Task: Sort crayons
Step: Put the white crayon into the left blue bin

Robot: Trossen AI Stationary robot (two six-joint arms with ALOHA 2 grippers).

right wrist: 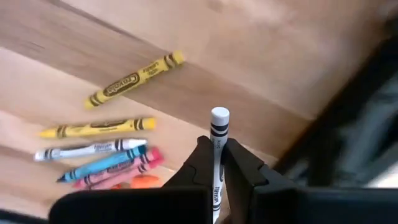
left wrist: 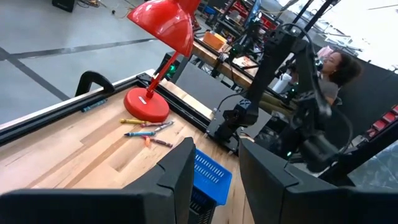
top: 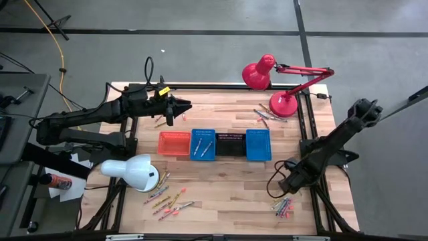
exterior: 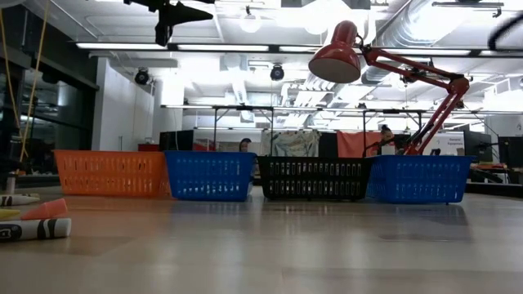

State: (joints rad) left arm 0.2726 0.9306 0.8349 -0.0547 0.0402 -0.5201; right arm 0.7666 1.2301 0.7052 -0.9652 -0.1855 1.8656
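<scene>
Right wrist view: my right end effector [right wrist: 217,167] is clamped on a thin white crayon [right wrist: 218,134], above the wooden counter [right wrist: 261,56] near loose crayons [right wrist: 99,155]. My left end effector [top: 179,108] hangs parted, empty, behind the orange mesh basket [top: 174,143].

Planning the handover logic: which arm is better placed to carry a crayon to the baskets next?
Right. The right gripper is already shut on a white crayon near the table's right front corner; the left gripper hovers empty behind the orange basket.
</scene>
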